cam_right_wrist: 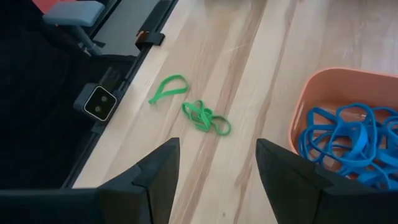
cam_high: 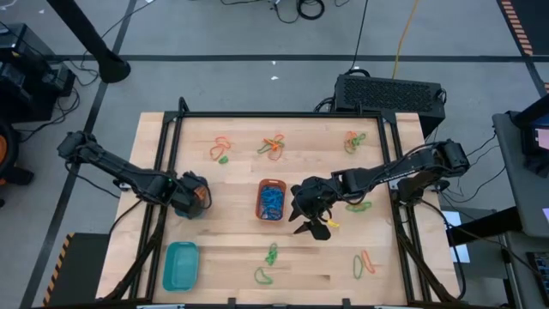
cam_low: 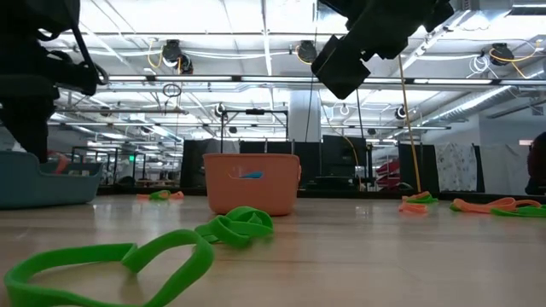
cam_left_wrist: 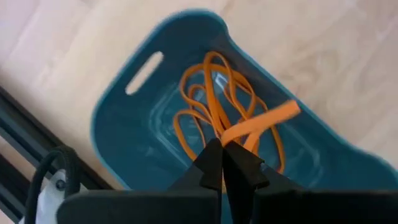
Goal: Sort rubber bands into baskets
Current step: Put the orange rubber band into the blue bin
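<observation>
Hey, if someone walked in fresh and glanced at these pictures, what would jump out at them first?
Probably the orange rounded plastic basket at the table's middle, piled with thin blue rubber bands, the right tool half open beside it. Next, the left tool, pinched on an orange rubber band over the small rectangular blue-teal basket at the left. Loose green and orange bands lie scattered around the wooden table.

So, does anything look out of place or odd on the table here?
Nothing is spilled or damaged. One oddity is that the colours are crossed: blue bands lie in the orange basket, and orange bands in the blue-teal basket, where the left gripper pinches one. The open right gripper hovers beside the orange basket.
</observation>
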Controlling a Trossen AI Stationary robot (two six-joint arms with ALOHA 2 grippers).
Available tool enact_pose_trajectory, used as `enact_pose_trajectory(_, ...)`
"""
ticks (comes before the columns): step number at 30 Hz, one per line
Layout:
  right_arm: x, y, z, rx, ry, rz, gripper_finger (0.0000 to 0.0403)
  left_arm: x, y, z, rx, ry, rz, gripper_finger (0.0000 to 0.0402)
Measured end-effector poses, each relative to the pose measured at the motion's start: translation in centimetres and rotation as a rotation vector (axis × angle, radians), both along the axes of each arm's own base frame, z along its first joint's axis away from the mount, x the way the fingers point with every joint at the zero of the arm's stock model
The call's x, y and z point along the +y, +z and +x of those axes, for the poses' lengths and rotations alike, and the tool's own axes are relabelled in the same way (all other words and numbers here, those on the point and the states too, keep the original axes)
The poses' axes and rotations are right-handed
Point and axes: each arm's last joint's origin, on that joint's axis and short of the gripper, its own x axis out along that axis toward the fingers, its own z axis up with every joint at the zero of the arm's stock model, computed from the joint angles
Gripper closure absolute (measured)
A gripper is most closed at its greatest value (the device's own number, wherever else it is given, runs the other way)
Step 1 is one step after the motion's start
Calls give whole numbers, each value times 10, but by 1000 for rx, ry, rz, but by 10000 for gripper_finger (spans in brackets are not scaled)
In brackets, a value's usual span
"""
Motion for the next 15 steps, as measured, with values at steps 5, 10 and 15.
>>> enact_pose_trajectory(5, 1, 0, 0, -2, 6, -5, 200, 0, 0, 0, 8, -4, -13, 349)
enact_pose_trajectory(10, 0, 0, 0, -9, 13, -15, 200, 0, 0, 0, 6, -25, 12, 300)
enact_pose_trajectory(15, -1, 0, 0, -10, 13, -16, 200, 0, 0, 0, 18, -30, -15, 267)
